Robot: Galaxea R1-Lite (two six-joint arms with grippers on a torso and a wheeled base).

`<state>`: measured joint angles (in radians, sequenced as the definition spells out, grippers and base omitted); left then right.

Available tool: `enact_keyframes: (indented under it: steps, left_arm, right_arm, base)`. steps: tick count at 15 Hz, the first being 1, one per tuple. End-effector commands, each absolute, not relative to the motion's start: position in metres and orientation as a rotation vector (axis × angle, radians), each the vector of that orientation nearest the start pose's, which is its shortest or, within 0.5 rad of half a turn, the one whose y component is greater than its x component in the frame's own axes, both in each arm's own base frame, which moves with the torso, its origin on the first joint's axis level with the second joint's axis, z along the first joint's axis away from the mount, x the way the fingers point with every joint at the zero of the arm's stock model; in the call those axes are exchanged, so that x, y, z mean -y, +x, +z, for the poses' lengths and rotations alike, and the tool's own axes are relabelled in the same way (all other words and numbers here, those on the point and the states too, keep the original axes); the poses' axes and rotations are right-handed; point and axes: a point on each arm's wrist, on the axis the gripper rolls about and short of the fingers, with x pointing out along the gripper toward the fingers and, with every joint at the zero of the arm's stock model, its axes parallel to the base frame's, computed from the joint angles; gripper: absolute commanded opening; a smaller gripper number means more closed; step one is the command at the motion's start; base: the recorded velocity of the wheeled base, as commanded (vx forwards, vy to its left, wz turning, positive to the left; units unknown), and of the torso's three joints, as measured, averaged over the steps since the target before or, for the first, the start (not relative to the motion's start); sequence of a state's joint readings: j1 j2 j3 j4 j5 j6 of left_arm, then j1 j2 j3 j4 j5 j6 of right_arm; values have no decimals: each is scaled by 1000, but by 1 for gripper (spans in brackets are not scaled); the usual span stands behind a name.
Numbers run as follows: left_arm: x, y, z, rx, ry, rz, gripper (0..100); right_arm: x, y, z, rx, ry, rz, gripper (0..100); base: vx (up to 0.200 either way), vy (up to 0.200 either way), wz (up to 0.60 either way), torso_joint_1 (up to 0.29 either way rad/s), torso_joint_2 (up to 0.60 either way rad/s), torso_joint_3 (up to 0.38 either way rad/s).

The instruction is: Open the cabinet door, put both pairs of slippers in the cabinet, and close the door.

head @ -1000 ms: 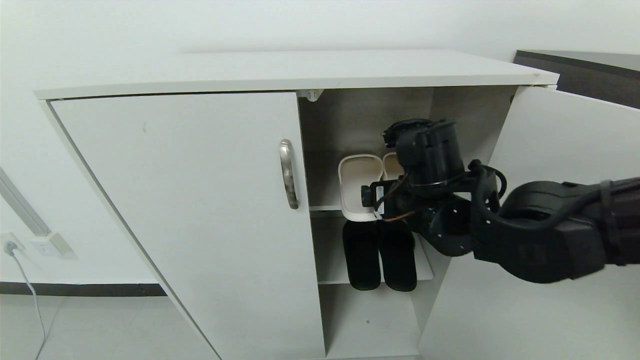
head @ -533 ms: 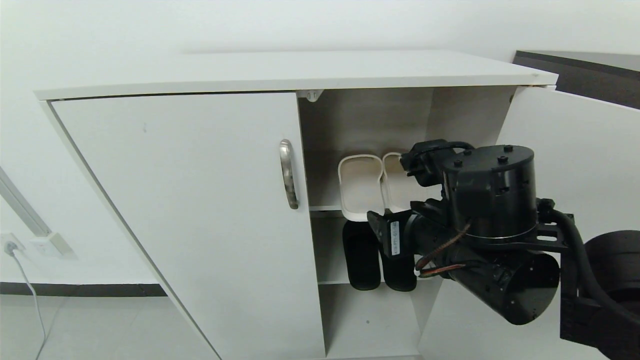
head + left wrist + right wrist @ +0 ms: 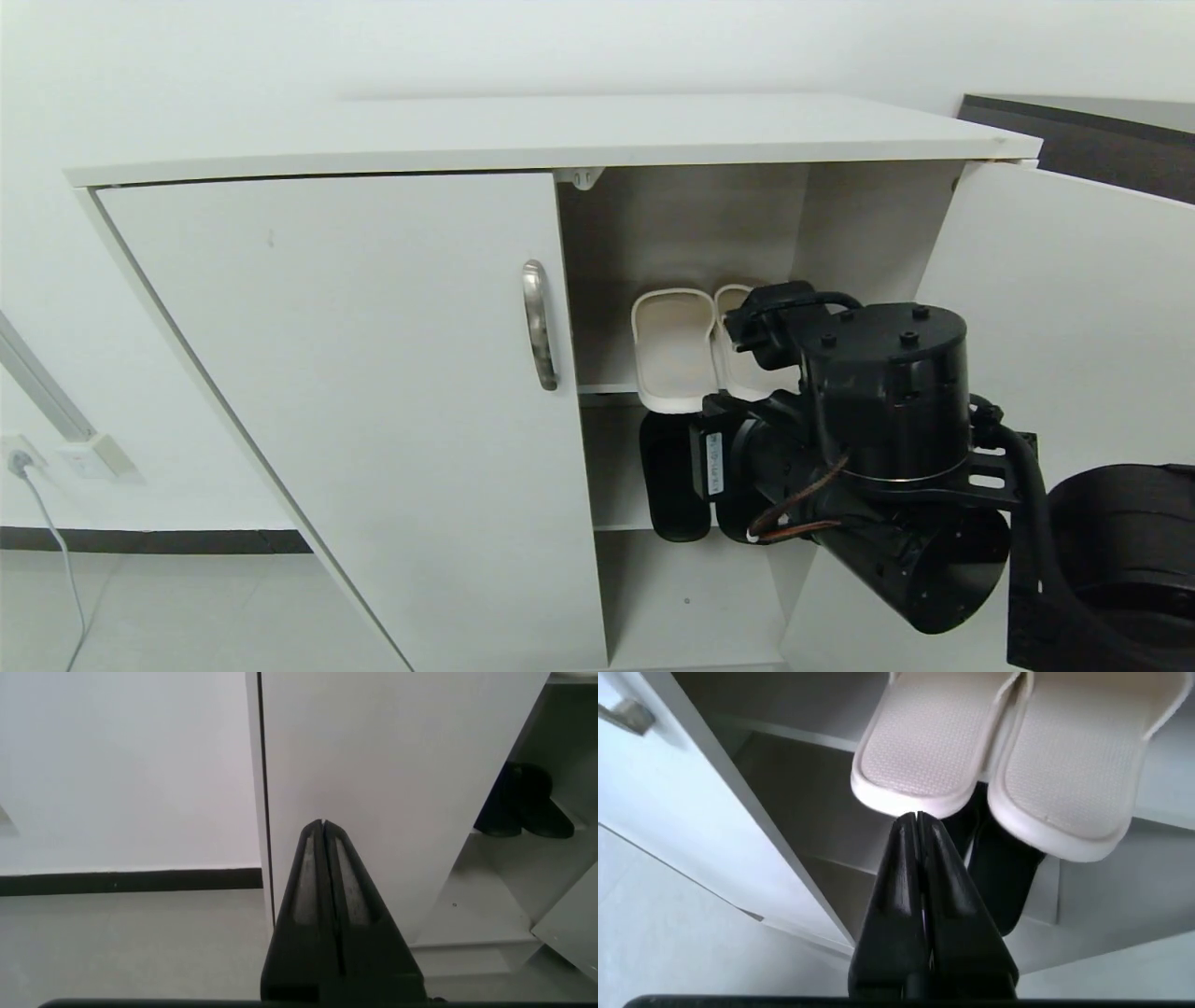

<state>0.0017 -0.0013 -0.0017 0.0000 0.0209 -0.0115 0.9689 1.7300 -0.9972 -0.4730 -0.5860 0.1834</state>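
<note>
The left gripper (image 3: pixel 322 826) is held before the closed left door (image 3: pixel 355 373) of the cabinet (image 3: pixel 560 131), its fingers pressed together with nothing between them. The white slippers (image 3: pixel 674 350) are set on the upper shelf, with the black slippers (image 3: pixel 674 485) on the shelf below. The right gripper (image 3: pixel 918 819), likewise closed and empty, is held near the white pair (the print on a white label (image 3: pixel 715 464) at its wrist cannot be read). The right door (image 3: pixel 1074 308) is swung wide.

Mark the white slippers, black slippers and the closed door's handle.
white slippers (image 3: pixel 674 353), head view, middle of the left slipper.
black slippers (image 3: pixel 674 485), head view, middle of the left slipper.
door handle (image 3: pixel 539 325), head view, middle of the metal bar.
</note>
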Motion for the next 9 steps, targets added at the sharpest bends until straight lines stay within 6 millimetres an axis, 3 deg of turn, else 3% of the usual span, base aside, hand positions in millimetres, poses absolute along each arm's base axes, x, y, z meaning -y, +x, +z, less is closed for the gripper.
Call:
enact_keyframes:
  steps: [1, 6, 9]
  left_arm:
    - [0, -23, 75, 0, -12, 25, 0]
    - [0, -23, 76, 2, -11, 23, 0]
    - [0, -23, 76, 2, -11, 25, 0]
  right_arm:
    - [-262, 195, 205, -231, -13, 361, 0]
    - [-262, 193, 202, -239, -21, 366, 0]
    - [-263, 190, 199, -245, -28, 373, 0]
  base:
    - [0, 0, 0, 0, 0, 0]
    - [0, 0, 0, 0, 0, 0]
    - [-200, 0, 0, 10, 1, 4]
